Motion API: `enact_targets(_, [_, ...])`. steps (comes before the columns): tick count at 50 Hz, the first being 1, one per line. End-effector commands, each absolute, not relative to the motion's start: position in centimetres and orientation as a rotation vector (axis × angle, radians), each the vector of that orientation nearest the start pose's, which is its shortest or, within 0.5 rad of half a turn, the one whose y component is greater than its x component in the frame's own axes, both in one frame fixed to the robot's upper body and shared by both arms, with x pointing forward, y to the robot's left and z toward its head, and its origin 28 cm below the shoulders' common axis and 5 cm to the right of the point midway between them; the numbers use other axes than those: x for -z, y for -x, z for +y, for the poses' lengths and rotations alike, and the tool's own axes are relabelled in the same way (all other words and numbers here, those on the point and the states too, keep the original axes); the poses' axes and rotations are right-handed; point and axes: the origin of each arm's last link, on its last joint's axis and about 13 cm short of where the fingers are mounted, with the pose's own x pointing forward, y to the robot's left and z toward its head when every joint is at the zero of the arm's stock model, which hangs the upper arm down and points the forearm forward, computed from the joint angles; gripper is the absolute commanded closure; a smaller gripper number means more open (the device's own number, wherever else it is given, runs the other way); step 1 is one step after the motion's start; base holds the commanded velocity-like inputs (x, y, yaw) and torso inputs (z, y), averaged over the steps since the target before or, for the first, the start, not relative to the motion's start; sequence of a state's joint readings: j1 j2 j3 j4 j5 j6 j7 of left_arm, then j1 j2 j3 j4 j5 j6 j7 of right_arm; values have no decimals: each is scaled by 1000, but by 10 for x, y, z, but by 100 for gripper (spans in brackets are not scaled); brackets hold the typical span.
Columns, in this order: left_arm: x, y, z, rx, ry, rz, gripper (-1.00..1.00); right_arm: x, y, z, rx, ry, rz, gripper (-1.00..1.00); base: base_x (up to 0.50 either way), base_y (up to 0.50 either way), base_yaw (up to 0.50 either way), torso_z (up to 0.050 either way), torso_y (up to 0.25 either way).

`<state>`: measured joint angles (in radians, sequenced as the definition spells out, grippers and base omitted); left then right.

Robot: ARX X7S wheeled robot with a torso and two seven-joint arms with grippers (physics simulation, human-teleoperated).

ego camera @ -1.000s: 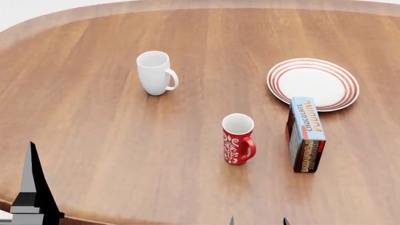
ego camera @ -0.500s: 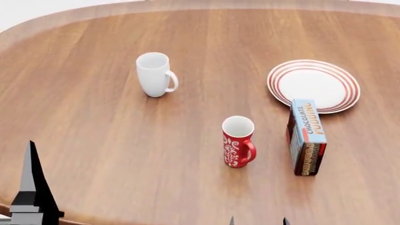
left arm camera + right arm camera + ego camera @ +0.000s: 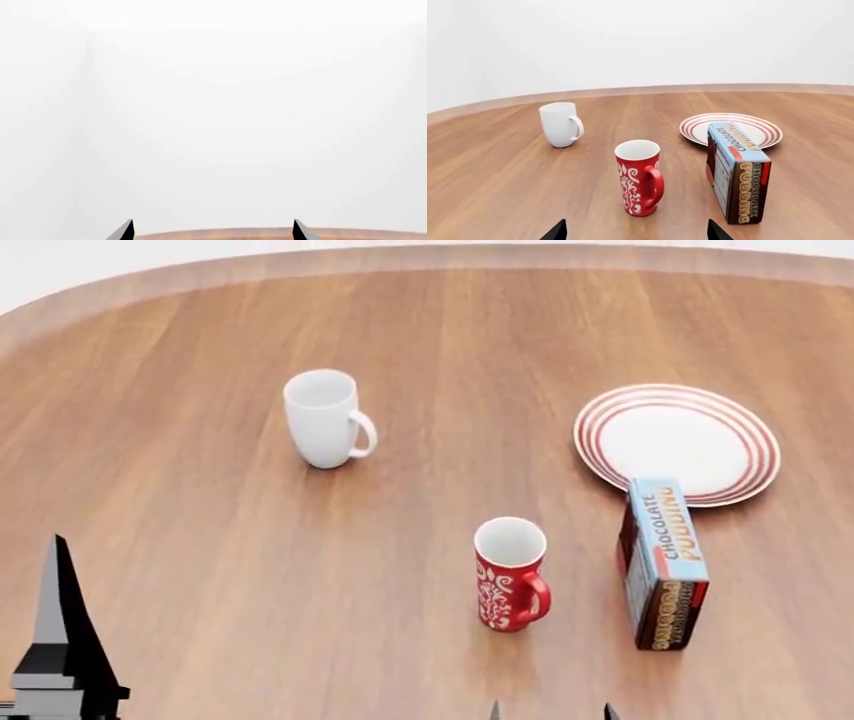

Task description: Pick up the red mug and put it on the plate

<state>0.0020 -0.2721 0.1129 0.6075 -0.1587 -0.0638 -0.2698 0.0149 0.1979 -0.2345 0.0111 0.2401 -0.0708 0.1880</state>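
Note:
The red mug (image 3: 509, 575) with a white swirl pattern stands upright on the wooden table, handle to the right. The right wrist view shows the red mug (image 3: 639, 177) straight ahead of my right gripper (image 3: 637, 231), which is open, empty and short of it. In the head view only the tips of the right gripper (image 3: 551, 712) show at the bottom edge. The plate (image 3: 677, 443) with red rings lies flat at the back right, and this plate (image 3: 694, 127) is bare. My left gripper (image 3: 211, 231) is open and empty, and the left gripper (image 3: 56, 640) is at the near left.
A plain white mug (image 3: 324, 420) stands at the back left, the same white mug (image 3: 560, 124) seen beyond the red one. A chocolate pudding box (image 3: 663, 560) stands on edge between the red mug and the plate, its far end at the plate's rim. The pudding box (image 3: 735, 170) partly hides the plate.
The head view has shifted, so the mugs, plate and box sit lower in the picture. None of them has moved on the table. Both grippers stay about where they were.

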Motion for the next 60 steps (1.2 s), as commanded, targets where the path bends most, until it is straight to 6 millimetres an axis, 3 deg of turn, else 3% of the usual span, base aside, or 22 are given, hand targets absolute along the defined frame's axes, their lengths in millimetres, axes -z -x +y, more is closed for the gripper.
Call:
enact_targets(1, [-135,-192,219,-31,-13,-514,-100,-13,-209,-96,-37,-49,-17,-100,156,0,0,0,0])
enact_targets(60, [-137,-189,219,-35,-20,-529,-100,-15,-208,-96,-39,-59,-21,-100,160,0,0,0,0])
